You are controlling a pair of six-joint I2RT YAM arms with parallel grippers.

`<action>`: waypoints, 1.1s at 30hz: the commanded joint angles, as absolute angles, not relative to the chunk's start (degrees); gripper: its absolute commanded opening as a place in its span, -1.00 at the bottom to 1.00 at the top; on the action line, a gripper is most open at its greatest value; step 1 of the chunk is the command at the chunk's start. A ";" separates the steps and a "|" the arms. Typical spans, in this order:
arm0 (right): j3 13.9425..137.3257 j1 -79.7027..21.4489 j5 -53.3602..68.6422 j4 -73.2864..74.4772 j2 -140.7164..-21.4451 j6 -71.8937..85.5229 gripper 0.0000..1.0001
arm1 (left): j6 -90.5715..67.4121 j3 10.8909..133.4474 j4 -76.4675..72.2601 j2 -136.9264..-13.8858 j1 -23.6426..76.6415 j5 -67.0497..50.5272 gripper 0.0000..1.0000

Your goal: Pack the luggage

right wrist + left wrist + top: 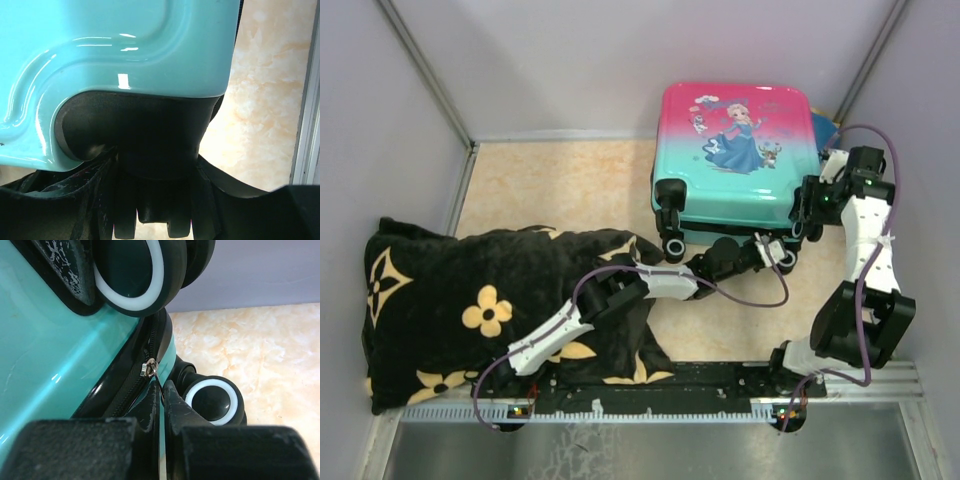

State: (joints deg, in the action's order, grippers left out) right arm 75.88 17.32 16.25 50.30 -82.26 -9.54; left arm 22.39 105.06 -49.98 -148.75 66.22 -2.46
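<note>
The luggage, a pink-to-teal princess suitcase, lies closed and flat at the back right, wheels toward me. My left gripper is at its near edge. In the left wrist view the gripper is shut on the thin metal zipper pull on the black zipper line, between two white-rimmed wheels. My right gripper is at the near right corner. In the right wrist view the gripper straddles the black wheel mount under the teal shell, its fingers pressed on both sides.
The big black blanket with tan flowers lies at the left, partly under my left arm. Grey walls close in on three sides. A blue object pokes out behind the suitcase. A metal rail runs along the near edge.
</note>
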 commanded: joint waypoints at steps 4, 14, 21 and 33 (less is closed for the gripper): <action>79.05 11.16 31.57 51.99 -85.81 -8.17 -1.00 | 25.35 103.97 -50.15 -146.06 69.05 -12.45 -0.99; 77.77 15.47 26.91 49.88 -86.79 -11.34 -1.00 | 26.96 77.06 -60.31 -131.62 66.88 -8.88 -0.99; 79.03 15.98 25.44 48.87 -88.85 -14.07 -1.00 | 22.66 80.22 -54.63 -129.36 67.06 -12.06 -0.27; 90.79 21.31 31.64 59.28 -91.29 -26.43 -1.00 | 17.45 62.89 -39.68 -99.77 56.26 -23.19 0.45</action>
